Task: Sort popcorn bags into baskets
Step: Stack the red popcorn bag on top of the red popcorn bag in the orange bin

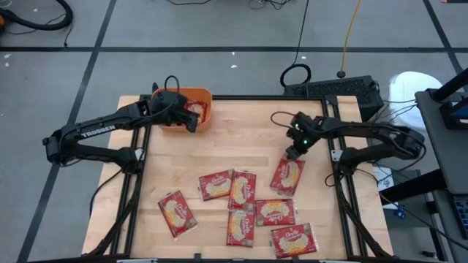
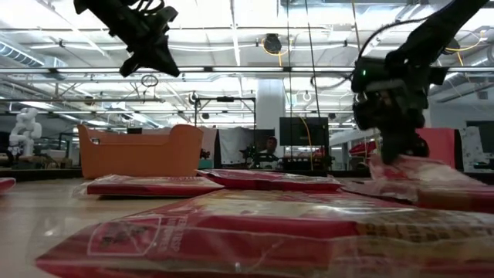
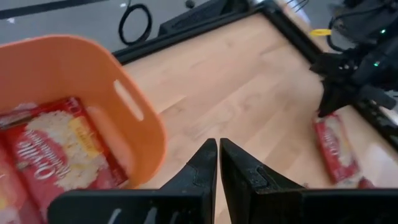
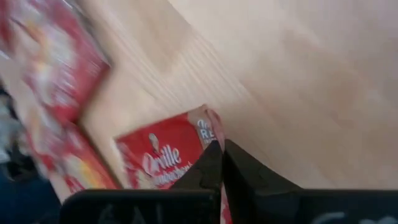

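Right gripper (image 1: 293,152): down on the far edge of 1 popcorn bag (image 1: 287,176) at the table's right side, jaws pinched tight on its edge.
Left gripper (image 1: 191,124): up over the near rim of the orange basket (image 1: 207,97), jaws closed, nothing between them.
Left wrist view only: 1 popcorn bag in the basket (image 3: 56,149), lying flat; a second red edge shows beside it.
Low view only: basket (image 2: 139,152) stands at the back, bags piled close in front.
Count on the table (image 1: 241,128): 7 bags out, 1 basket, 2 arms.
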Controlling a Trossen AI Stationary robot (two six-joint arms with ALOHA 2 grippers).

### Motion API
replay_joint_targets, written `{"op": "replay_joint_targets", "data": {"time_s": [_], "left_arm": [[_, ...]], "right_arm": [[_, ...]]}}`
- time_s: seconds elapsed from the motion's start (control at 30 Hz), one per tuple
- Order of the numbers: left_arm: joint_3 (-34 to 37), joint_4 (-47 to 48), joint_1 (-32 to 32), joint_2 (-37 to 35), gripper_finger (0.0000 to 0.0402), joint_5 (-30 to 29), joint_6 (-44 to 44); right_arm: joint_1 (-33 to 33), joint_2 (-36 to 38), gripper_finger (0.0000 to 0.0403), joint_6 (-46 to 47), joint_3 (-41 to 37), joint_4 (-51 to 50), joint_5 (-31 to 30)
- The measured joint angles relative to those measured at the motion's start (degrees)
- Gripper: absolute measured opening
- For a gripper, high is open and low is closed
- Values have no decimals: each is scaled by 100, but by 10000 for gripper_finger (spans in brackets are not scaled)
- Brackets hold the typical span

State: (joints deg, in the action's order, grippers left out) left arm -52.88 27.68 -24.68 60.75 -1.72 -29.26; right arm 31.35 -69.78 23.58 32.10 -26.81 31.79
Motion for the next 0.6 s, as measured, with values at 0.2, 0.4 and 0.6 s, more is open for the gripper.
{"op": "replay_joint_targets", "data": {"time_s": [0.2,0.4,0.6], "left_arm": [[-6,-671,216,81,51,11,77],[-17,-1972,510,631,142,21,285],[-11,-3747,781,1695,219,226,362]], "right_arm": [[-7,729,0,949,5,864,-136],[-199,1280,0,1510,9,1511,-743],[-423,1563,0,1612,13,1934,-817]]}}
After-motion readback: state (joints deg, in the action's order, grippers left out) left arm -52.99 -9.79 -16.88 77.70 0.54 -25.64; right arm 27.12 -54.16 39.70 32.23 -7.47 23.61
